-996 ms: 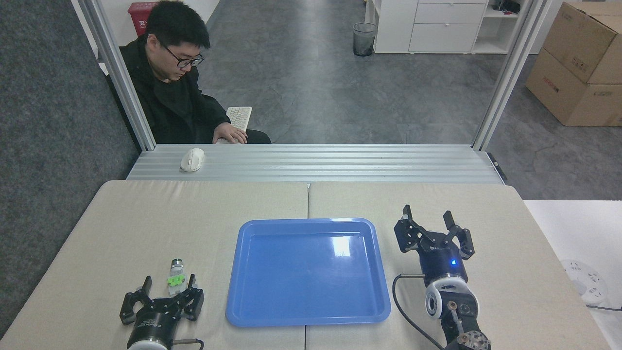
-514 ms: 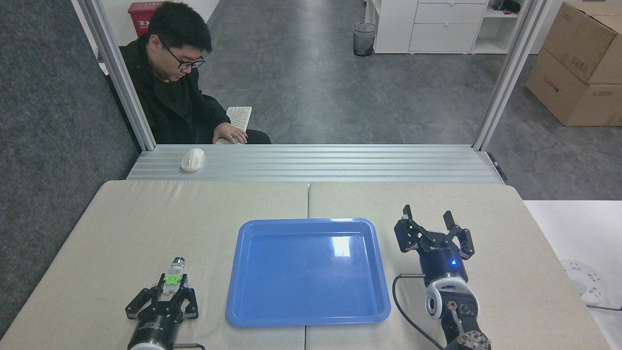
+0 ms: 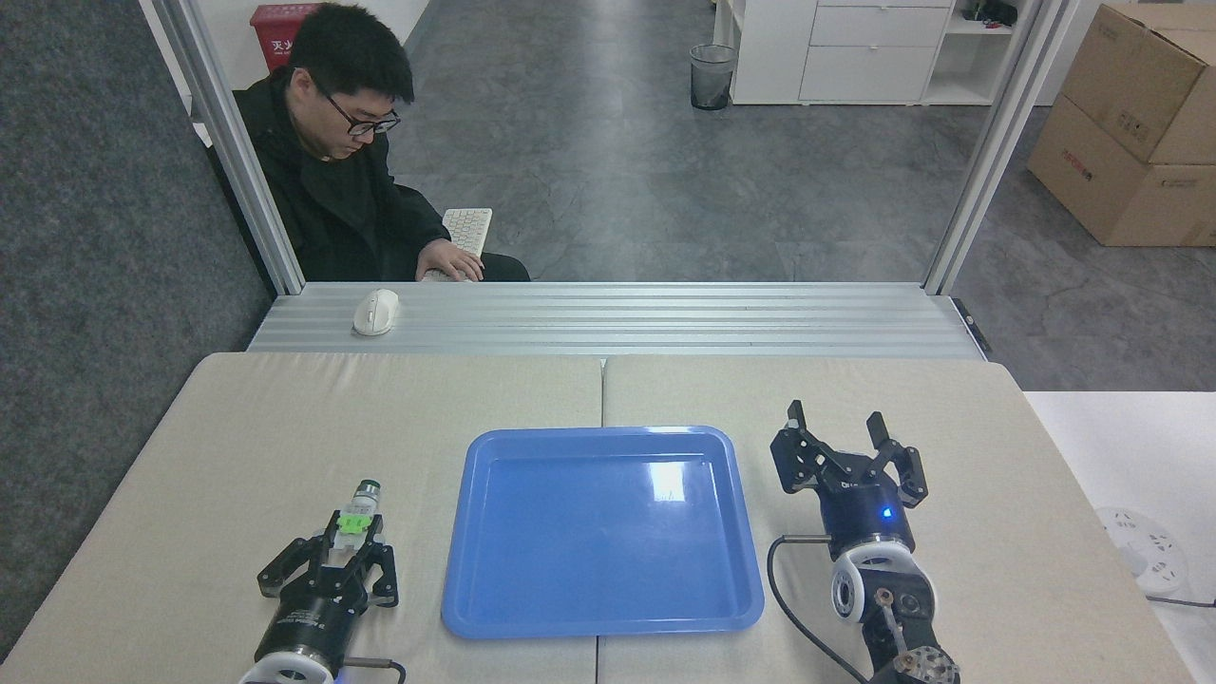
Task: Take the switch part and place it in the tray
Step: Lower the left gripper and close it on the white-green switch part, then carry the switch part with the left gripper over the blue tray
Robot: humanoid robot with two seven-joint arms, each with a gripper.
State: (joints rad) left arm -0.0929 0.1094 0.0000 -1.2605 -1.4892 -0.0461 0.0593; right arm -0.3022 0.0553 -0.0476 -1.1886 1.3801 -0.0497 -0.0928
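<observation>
The left gripper [image 3: 350, 543], near the table's [image 3: 237, 427] front-left, pinches the switch part [image 3: 354, 521] just left of the empty blue tray [image 3: 494, 608], seemingly ready to carry it over, while the right gripper [image 3: 841, 429] waits open.

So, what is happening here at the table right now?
The robot's left hand is shut on the switch part, just left of the blue tray, whose inside holds nothing. The part's silvery tip points away from the robot. The right hand is open and holds nothing, on the other side of the tray. Behind the table a person sits with one hand on a keyboard, and a mouse lies on the metal ledge.
</observation>
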